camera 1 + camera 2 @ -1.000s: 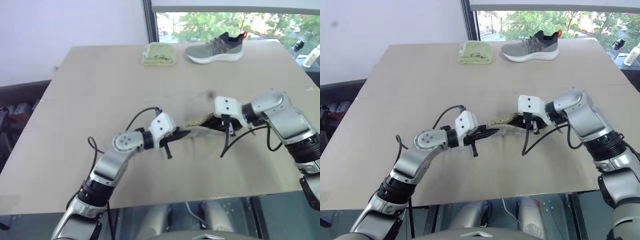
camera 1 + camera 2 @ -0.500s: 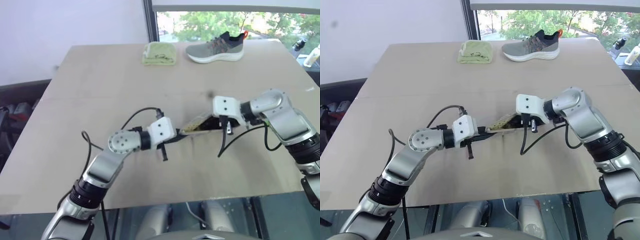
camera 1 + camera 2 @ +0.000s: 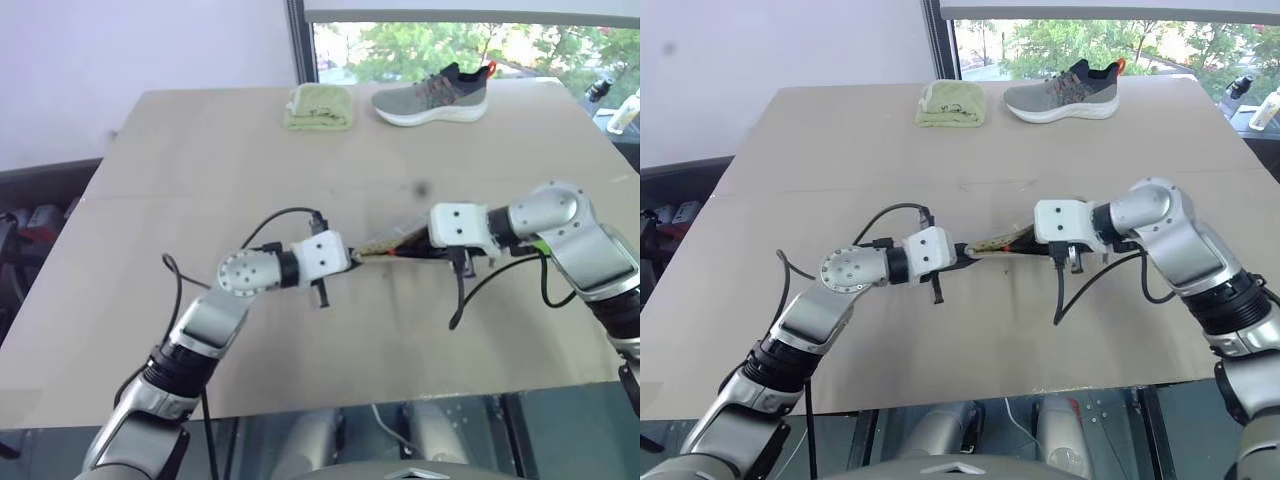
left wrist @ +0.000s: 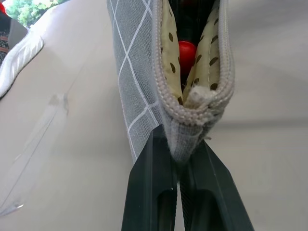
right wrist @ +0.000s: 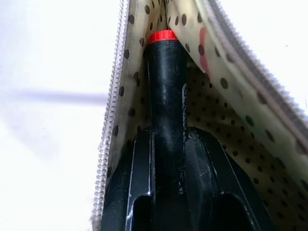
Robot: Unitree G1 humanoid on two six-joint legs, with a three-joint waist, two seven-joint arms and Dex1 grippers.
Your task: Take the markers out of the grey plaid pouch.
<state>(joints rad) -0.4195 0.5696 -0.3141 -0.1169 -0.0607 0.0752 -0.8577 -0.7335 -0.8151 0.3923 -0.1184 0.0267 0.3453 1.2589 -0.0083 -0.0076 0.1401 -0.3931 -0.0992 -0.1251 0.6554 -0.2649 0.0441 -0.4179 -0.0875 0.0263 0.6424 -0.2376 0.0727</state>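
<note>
Since a second ago the pouch has come up off the table from a sagging slant to a nearly level line, stretched taut between the two grippers; both wrists have rolled.

Nearest the robot's left, the left gripper has its fingers pinched shut on the pouch's end seam, just below the zipper end. A red marker tip shows inside, between the dotted lining walls.

At the pouch's other end, the right gripper is inside the open mouth, fingers narrow and clamped on a black marker with a red band. The marker is in the pouch, not yet withdrawn.

Step in hand, as I judge it: extraction of the first marker, grip made, pull not done.

Next move calls for: right hand drawing back along the pouch's long axis while the left holds the seam firm as anchor. Risk: the lining snags.

Well beyond the pouch, at the far edge: a folded cloth and a shoe, untouched.
</note>
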